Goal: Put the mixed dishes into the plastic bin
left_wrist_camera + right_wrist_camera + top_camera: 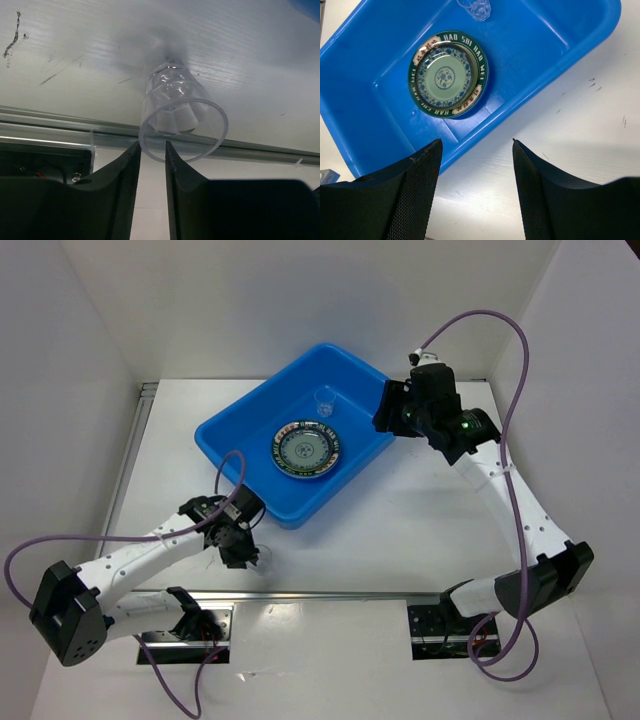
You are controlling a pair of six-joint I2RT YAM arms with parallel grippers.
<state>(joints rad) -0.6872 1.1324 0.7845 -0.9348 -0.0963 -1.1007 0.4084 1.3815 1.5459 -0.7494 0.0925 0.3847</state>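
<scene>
Straddling the rim of a clear cup (177, 107), the left gripper (151, 145) has its fingers narrowly apart near the front edge of the desk (400, 520), left of centre. Whether they press the cup wall cannot be told. The right gripper (477, 141) hangs with its fingers wide apart and holding nothing, over the right side of the blue bin (245, 455). The blue bin sits at the desk's far centre and contains a patterned saucer (306, 449) and a second clear cup (325, 400).
</scene>
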